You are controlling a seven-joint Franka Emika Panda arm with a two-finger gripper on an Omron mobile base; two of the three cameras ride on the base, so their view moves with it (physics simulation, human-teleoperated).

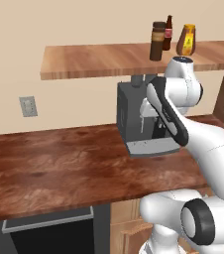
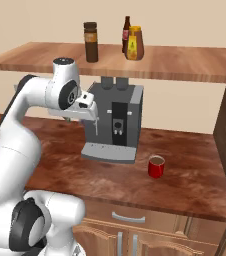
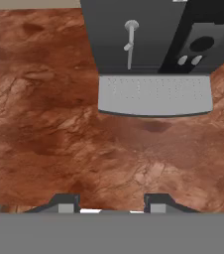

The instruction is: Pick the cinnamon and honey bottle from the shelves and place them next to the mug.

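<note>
Nearest the cameras, the gripper (image 3: pixel 112 202) hangs above the reddish-brown worktop (image 3: pixel 44 139) with its two dark fingertips (image 3: pixel 64 202) standing apart and nothing between them, facing down in front of the grey coffee machine (image 2: pixel 116 122) and its drip tray (image 3: pixel 155 94). Right of the machine in the right base view, the mug (image 2: pixel 156 166) stands on the worktop, apart from the tray. Higher and further back, the shelves (image 2: pixel 185 62) carry three things: the cinnamon (image 2: pixel 90 42) stands upright towards the left, and the honey bottle (image 2: pixel 134 44) stands to its right, just in front of a slim brown glass bottle (image 2: pixel 126 33) with a red label.
</note>
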